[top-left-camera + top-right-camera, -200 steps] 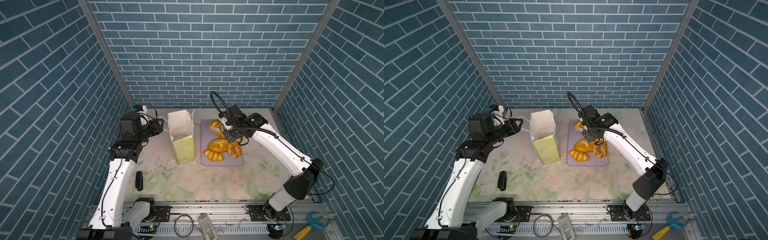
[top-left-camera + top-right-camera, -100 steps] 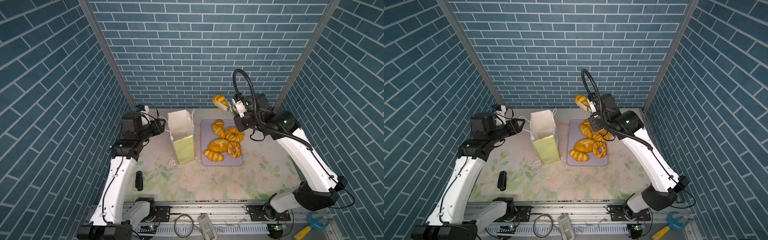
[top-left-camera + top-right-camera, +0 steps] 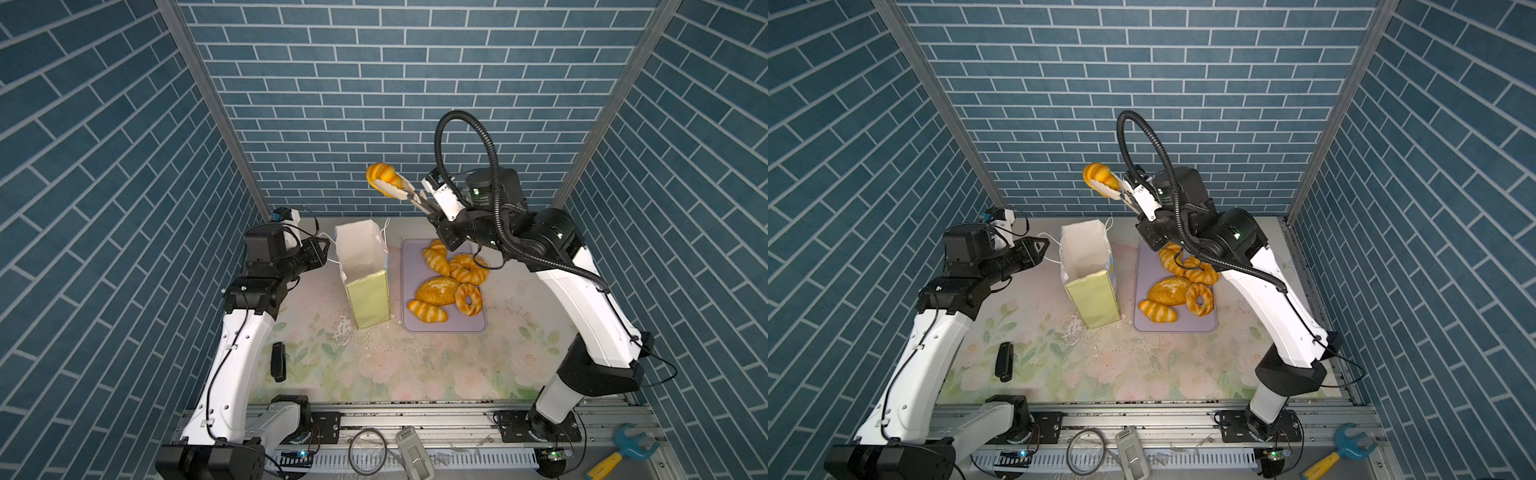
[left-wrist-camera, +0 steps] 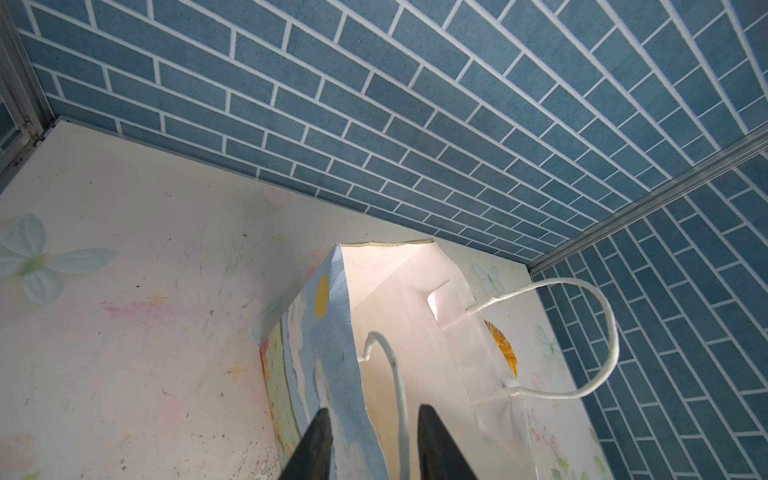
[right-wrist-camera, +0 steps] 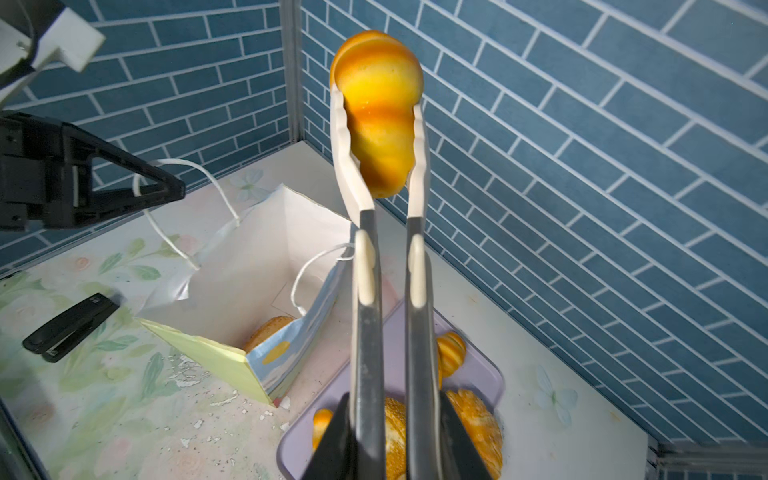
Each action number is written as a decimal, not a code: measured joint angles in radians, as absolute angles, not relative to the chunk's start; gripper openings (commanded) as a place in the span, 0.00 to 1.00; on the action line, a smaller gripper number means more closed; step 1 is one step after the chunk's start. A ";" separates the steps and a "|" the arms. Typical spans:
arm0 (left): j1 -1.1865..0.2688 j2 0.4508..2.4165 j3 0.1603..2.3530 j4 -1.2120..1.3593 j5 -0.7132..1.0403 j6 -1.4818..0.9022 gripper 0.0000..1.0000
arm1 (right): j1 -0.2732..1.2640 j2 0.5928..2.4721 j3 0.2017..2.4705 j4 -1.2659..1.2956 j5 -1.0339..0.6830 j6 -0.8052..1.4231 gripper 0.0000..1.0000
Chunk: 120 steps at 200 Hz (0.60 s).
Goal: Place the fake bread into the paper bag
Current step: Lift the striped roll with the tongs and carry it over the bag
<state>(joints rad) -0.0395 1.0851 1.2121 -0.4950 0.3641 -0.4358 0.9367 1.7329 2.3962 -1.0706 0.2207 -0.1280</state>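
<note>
Fake bread in my tongs: a striped roll (image 3: 382, 176), yellow and orange, up in the air near the middle of both top views, in front of the back brick wall.
Tongs (image 3: 405, 193): grey handles and white tips. The tips pinch the roll on two sides.
My right gripper (image 5: 392, 415): pressed tight on the tongs' handles, a bit right of the middle in both top views.
Paper bag (image 3: 365, 291): stands upright on the flowery table (image 3: 374, 374) with its mouth open. It is lower in the picture than the roll and a little to its left.
Inside the bag: one brown bread (image 5: 266, 332) shows down at the bottom in the right wrist view.
My left gripper (image 4: 372, 411): at the bag's left side in both top views. My two fingers are spread apart, with a white cord handle (image 4: 399, 395) between them. I cannot tell if they touch the paper.
Lilac tray (image 3: 440, 326): flat on the table, just right of the bag.
Bread on the tray: a seeded loaf (image 3: 436, 290), a twisted ring (image 3: 468, 299), a second striped roll (image 3: 427, 311), a croissant (image 3: 437, 262) and a second ring (image 3: 467, 268).
Black stapler (image 3: 277, 361): on the table, lower left of the bag.
</note>
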 measured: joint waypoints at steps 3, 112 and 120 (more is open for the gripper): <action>-0.039 1.085 1.212 -0.495 0.364 -0.434 0.32 | 0.942 1.741 2.399 -1.070 0.219 -0.131 0.28; -0.039 1.085 1.212 -0.495 0.364 -0.435 0.11 | 1.029 1.867 2.344 -1.179 0.221 -0.158 0.29; -0.039 1.085 1.212 -0.495 0.364 -0.436 0.11 | 1.030 1.868 2.337 -1.187 0.225 -0.158 0.29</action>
